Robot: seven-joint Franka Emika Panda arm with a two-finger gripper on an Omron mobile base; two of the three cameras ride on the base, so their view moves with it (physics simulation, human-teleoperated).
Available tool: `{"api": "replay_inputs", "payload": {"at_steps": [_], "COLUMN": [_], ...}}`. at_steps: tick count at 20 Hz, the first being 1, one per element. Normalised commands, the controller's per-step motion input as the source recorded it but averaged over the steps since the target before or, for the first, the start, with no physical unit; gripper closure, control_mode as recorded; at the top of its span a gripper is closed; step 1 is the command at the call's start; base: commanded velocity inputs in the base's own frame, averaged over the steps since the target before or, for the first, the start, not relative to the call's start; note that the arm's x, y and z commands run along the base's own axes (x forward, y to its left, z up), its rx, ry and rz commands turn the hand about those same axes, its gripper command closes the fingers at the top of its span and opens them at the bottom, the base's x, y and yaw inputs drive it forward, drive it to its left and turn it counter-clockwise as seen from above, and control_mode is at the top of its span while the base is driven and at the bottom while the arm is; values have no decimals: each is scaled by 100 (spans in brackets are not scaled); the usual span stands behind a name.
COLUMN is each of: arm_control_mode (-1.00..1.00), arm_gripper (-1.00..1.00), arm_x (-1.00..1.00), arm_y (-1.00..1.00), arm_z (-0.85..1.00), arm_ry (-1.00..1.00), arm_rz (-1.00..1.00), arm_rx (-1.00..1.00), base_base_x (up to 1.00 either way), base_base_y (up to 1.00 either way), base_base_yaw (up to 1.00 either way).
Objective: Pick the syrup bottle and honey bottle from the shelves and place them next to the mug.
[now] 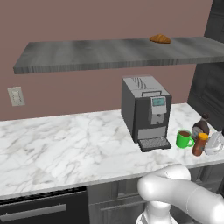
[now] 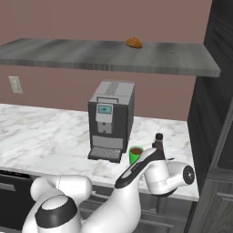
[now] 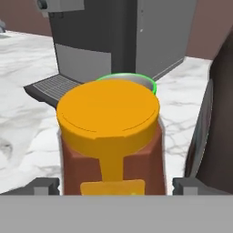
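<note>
With both the syrup bottle (image 1: 201, 126) and honey bottle (image 1: 200, 144) standing on the counter (image 1: 65, 144) just beside the mug (image 1: 184, 138), placing looks done, the gripper (image 3: 116, 185) spread wide around the honey bottle, only retreat left.

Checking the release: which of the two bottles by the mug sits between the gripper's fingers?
The honey bottle, amber with a yellow-orange cap, stands between the open fingers. The darker, taller syrup bottle stands behind it.

my arm (image 2: 136, 191): glossy white rounded links, dark joint bands, black strip on forearm, small dark fingertips (image 3: 45, 185).
</note>
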Motion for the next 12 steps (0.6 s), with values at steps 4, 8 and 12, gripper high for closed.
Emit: {"api": "replay_inputs", "payload": {"at_steps": [4, 8, 12], "arm_control_mode": [-100, -100, -100], "arm_gripper": [-100, -100, -100], "arm_x": [-5, -4, -7], "arm_y": [0, 0, 0], "arm_z": [16, 24, 36], "arm_ry": [-3, -4, -8], "arm_rz": [0, 0, 0], "arm_rx": [0, 0, 0], "base_base_x": [0, 0, 0], "base_base_y": [0, 0, 0], "base_base_yaw": [0, 0, 0]}}
